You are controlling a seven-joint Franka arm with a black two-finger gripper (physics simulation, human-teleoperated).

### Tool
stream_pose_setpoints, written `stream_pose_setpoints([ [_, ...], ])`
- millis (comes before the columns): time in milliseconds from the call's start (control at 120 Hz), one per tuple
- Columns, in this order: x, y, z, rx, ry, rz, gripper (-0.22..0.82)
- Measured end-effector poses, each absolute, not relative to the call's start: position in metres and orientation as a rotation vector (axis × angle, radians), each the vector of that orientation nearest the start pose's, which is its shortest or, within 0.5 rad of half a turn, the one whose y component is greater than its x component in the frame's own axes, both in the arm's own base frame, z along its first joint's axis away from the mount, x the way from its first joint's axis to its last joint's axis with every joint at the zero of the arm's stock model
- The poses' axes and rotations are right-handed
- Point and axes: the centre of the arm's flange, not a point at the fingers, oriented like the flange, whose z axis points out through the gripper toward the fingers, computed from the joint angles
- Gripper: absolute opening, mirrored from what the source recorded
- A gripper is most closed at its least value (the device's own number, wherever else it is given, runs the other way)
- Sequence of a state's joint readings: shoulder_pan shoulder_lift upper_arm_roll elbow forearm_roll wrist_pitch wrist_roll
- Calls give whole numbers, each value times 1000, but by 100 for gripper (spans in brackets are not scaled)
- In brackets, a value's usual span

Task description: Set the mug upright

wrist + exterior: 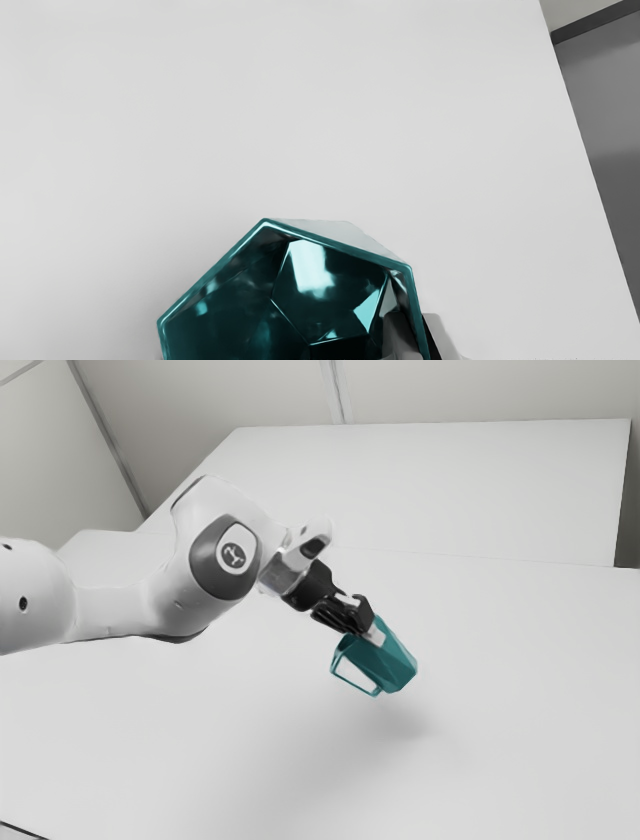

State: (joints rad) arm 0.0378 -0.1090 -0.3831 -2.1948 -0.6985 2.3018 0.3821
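Note:
The teal faceted mug (392, 660) hangs tilted above the table in the exterior view, its handle toward the exterior view's left and a soft shadow below it. My gripper (374, 632) is at its rim, coming down from the upper left. In the wrist view the mug (240, 300) shows its open mouth and dark inner facets. There the gripper (422, 332) is shut on the mug's wall, one finger inside the mouth and the other outside.
A white table (520, 740) spreads beneath the mug and the arm. In the wrist view the table's edge (582, 130) runs along one side, with a grey surface beyond it. A pale panel (440, 485) stands behind the table in the exterior view.

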Motion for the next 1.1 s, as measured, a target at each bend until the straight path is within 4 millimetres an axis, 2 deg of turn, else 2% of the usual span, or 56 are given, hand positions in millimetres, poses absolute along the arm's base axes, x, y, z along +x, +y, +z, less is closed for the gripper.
stream_pose_setpoints([
  [100,517,-150,469,2747,-475,245,-18],
  [183,528,-127,473,2866,-522,194,-18],
  [333,541,-96,452,3005,-509,69,-18],
  [500,552,-70,419,3103,-424,-18,-18],
  [567,555,-69,405,3123,-401,-43,-18],
  [725,552,-94,379,3135,-392,-47,-18],
  [1000,556,-87,360,3144,-252,-43,-17],
  [1100,556,-89,362,3143,-221,-35,3],
])
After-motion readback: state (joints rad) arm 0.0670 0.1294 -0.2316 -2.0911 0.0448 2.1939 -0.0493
